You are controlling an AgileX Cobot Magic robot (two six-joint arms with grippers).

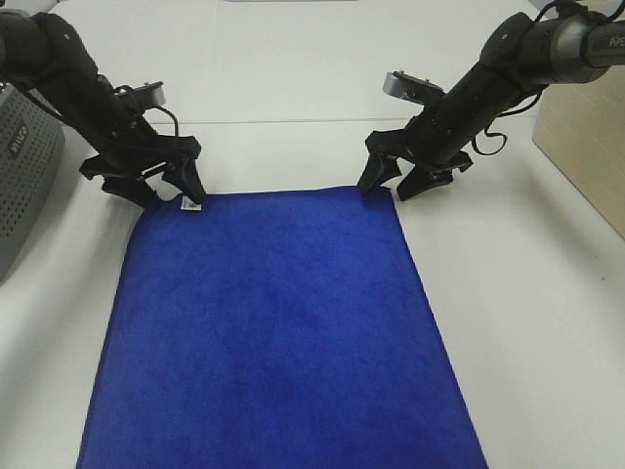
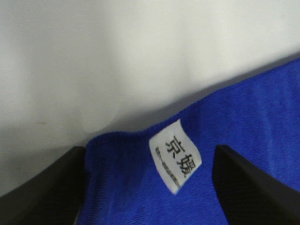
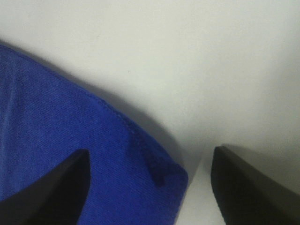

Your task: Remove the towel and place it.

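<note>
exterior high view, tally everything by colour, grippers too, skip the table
blue: 1, the towel
black: 2, the left gripper and the right gripper
grey: 1, the basket at the left edge
white: 1, the tag on the towel's corner
beige: 1, the panel at the right edge
total: 6

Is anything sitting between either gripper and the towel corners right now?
Nothing visible. The left gripper, jaws open, straddles the towel at its tagged far corner; the right gripper, jaws open, straddles the other far corner.
</note>
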